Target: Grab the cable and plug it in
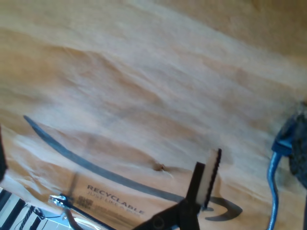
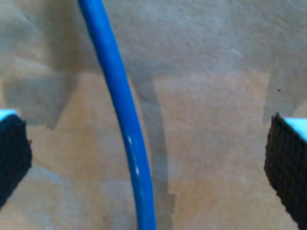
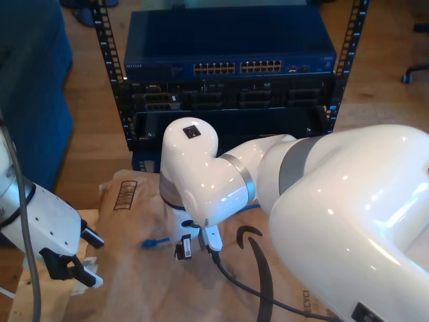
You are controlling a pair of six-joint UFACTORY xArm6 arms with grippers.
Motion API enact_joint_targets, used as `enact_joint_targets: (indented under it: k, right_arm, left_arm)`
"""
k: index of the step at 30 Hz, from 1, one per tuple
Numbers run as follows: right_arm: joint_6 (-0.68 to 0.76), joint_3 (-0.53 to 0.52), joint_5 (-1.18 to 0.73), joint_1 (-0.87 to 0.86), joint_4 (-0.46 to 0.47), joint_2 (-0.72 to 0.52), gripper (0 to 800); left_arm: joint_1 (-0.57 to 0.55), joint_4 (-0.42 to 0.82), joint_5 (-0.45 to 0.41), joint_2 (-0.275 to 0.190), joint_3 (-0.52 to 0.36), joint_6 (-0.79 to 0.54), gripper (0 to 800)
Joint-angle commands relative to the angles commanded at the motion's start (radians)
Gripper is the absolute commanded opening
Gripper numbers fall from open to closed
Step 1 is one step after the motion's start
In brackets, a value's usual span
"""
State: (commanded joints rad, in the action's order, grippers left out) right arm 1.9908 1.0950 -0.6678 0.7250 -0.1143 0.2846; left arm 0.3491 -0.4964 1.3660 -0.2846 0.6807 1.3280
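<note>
One blue cable [image 3: 155,242] lying on one sheet of brown paper [image 3: 134,282], two white arms showing, one rack [image 3: 228,67] standing behind

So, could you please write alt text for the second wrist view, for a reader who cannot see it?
A bright blue cable runs across brown paper between the two black pads of my second gripper, which is open and not touching it. The cable's shadow falls beside it on the paper.

cable [image 2: 123,110] lies on paper [image 3: 154,282], running between my second gripper [image 2: 148,153] pads. its plug [image 3: 155,242] sits toward exterior view's left; rack [image 3: 228,74] behind.
</note>
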Motion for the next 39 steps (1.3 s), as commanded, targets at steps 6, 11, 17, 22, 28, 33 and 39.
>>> enact_joint_targets:
  k: [6,11,17,22,28,33,39]
  right_arm:
    - [-0.038,-0.003,0.000,-0.012,-0.055,-0.003,676]
    - [-0.178,-0.106,0.063,-0.005,-0.190,-0.077,698]
    - [-0.239,-0.143,0.112,-0.009,-0.196,-0.066,699]
    - [-0.250,-0.129,0.112,-0.002,-0.198,-0.068,667]
    - [-0.249,-0.124,0.114,-0.005,-0.229,-0.066,330]
    - [-0.247,-0.109,0.114,-0.005,-0.242,-0.052,302]
    - [-0.247,-0.101,0.114,-0.003,-0.242,-0.037,273]
  left_arm:
    - [0.002,0.002,0.002,-0.002,-0.003,0.000,800]
    - [0.002,0.002,0.002,-0.002,-0.006,0.000,800]
    - [0.002,0.002,0.002,-0.002,-0.012,0.000,800]
    - [0.002,0.002,0.000,-0.002,-0.014,0.000,800]
    - [0.002,0.002,0.000,-0.002,-0.012,0.000,800]
    - [0.002,0.002,0.000,-0.002,-0.012,0.000,800]
    - [0.003,0.002,0.002,-0.003,-0.012,-0.002,800]
